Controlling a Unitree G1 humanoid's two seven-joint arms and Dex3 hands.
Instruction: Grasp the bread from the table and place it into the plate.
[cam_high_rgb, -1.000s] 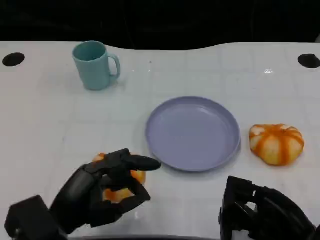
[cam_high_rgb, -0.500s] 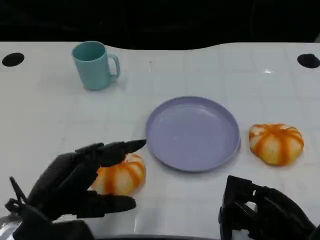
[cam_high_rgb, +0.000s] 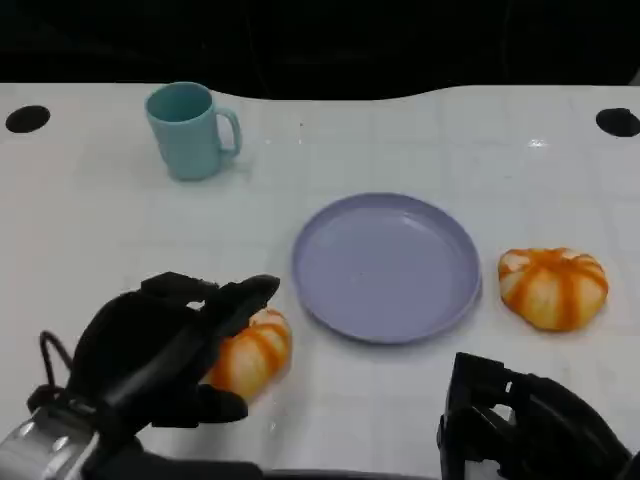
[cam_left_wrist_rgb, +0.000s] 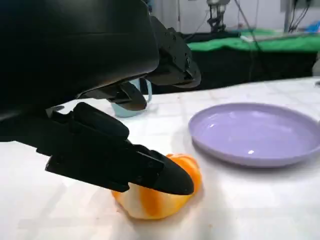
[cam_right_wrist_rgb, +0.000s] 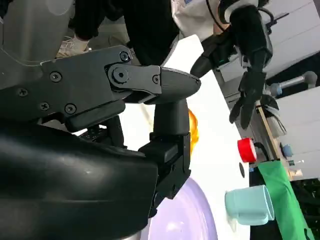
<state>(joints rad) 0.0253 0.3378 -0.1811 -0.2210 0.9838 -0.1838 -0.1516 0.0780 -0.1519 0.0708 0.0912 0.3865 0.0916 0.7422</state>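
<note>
1. No readable writing, brand or label on any obj; mug, plate, buns all plain.
2. Left hand (cam_high_rgb: 165, 345), head view: lower left of pic, over near edge of the white table (cam_high_rgb: 90, 240); fingers (cam_high_rgb: 245, 295) curved over the near bread (cam_high_rgb: 252, 352), one digit low on the bun's near side, so the bun sits between them.
3. Left wrist view: black fingers (cam_left_wrist_rgb: 120, 162) lie across the bread (cam_left_wrist_rgb: 160, 202); upper fingers arch above it; bun looks to rest on the tabletop w/ hand wrapped partly round it; hand has opened wider, so I read it as not yet gripping the bun.
4. Near bread: orange w/ pale stripes, just left of the plate (cam_high_rgb: 385, 265), close to its rim but not touching it; not in the plate.
5. Plate: lilac, round, mid table; nothing on it; also seen in left wrist view (cam_left_wrist_rgb: 260, 132).
6. Second bread (cam_high_rgb: 553, 287): same orange-striped look, on table just right of plate, apart from both hands.
7. Right hand (cam_high_rgb: 525, 425): lower right of head view at near table edge, fingers curled in, nothing seen in it; right wrist view shows its fingers (cam_right_wrist_rgb: 165, 130) bent close together w/ no obj between; reads as closed on nothing.
8. Teal mug (cam_high_rgb: 190, 130): upright, far left of table, handle to the right, well apart from plate & buns.
9. Two black round holes near far corners of table: left (cam_high_rgb: 27, 119), right (cam_high_rgb: 617, 122).
10. Right wrist view background: a red knob (cam_right_wrist_rgb: 246, 150), green cloth (cam_right_wrist_rgb: 277, 200), another black hand (cam_right_wrist_rgb: 247, 60) hanging further off.
</note>
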